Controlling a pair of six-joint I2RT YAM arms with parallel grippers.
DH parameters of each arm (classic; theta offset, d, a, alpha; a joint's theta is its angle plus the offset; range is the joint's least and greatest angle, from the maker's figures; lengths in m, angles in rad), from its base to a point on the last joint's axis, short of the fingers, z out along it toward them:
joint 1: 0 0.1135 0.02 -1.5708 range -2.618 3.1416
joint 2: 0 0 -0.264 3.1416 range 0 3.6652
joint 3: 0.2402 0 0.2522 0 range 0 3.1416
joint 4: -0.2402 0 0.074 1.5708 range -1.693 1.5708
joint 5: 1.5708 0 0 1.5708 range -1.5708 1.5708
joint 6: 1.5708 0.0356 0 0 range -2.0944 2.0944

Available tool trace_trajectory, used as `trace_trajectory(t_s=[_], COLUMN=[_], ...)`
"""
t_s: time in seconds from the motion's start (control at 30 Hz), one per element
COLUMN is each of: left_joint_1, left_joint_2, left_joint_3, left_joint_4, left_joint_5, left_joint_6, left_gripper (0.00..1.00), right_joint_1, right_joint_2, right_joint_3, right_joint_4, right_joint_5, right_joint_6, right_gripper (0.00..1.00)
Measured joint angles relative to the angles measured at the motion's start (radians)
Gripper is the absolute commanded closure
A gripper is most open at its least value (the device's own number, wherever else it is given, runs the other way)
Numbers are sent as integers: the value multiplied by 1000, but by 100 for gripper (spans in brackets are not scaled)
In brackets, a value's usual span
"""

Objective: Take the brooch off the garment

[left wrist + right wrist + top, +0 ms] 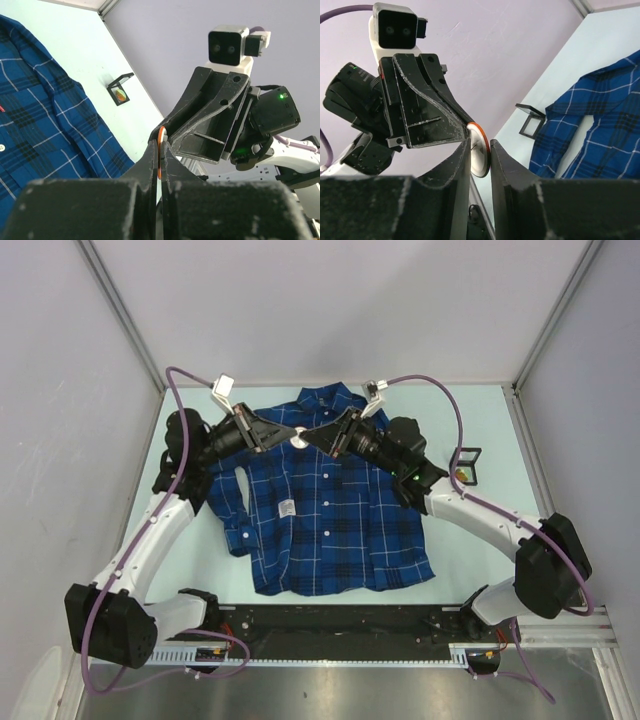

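The brooch [298,437], a round white disc with an orange rim, is held in the air above the chest of the garment [330,510], a dark blue plaid shirt lying flat on the table. My left gripper [289,436] comes from the left and is shut on the brooch's edge [159,150]. My right gripper [311,437] comes from the right. Its jaws are closing on the brooch [481,152]. The two grippers meet tip to tip. The shirt [35,110] [605,125] lies below, apart from the brooch.
A small black box [467,468] with its lid raised stands on the table right of the shirt, also seen as the box [120,90] [531,121] in the wrist views. A white tag [286,509] sits on the shirt front. Enclosure walls ring the table.
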Motion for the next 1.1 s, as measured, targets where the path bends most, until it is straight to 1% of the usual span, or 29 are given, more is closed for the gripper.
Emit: trace_trajectory(t_s=[0.07,0.23,0.43,0.8,1.0,1.1], left_joint_1=[3,15,22,25,25,25], left_joint_2=[0,3,3,3,3,3], left_joint_3=[-3,-20,-36,-52,-53,-53], left_joint_4=[1,24,47,74,91,94], left_joint_5=[0,-2,-13,-31,-32,-32], left_joint_6=[-13,-55,-95,-127,-142,-144], left_gripper=[100,100,100,100,100,100], right_joint_1=[8,50,86,145,165,169], right_joint_2=[0,0,-1,-1,-1,-1], right_joint_3=[3,18,21,23,23,23], right_joint_4=[-9,-43,-48,-39,-18,-12], right_joint_5=[20,126,226,400,457,469], right_joint_6=[-19,-94,-138,-147,-131,-122], right_gripper=[78,79,78,78,78,76])
